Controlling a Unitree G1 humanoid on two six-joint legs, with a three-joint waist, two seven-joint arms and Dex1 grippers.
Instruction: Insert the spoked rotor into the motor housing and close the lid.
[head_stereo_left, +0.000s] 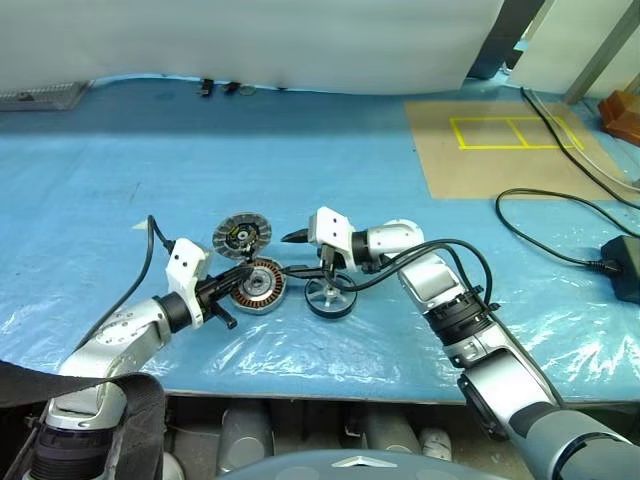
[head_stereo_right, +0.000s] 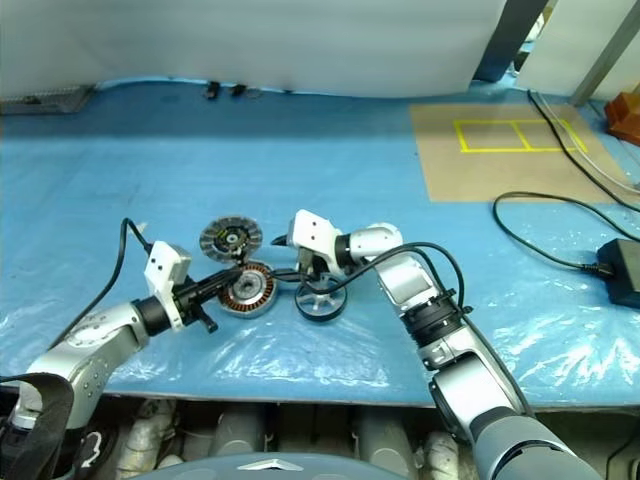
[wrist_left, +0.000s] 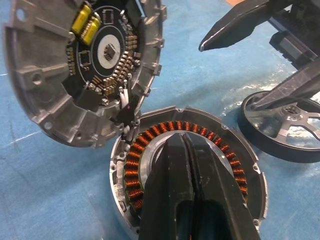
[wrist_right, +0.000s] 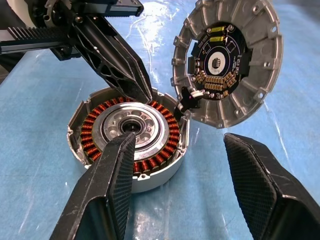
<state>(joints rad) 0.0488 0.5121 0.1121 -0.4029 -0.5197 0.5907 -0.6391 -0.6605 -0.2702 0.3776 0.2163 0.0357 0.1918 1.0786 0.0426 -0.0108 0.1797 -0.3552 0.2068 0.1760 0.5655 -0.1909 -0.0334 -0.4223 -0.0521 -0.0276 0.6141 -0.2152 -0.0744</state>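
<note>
The motor housing lay flat on the blue sheet near the table's front edge, copper windings facing up. The lid stood propped open just behind it, touching the housing's rim at what looked like a hinge or a wire; the point of contact was too small to tell which.

The left gripper had its fingers pressed together, holding nothing, with the tips over the housing's windings and pale centre. Whether the tips touched the housing could not be judged.

The right gripper had its jaws well apart. One finger pointed toward the lid; the other pointed at the housing's right rim, past the spoked rotor, which lay flat just right of the housing. The finger was off the hub, and a grip was not evident.

Open sheet lay to the left of and behind the parts. A black cable and a tan board sat well to the right.
</note>
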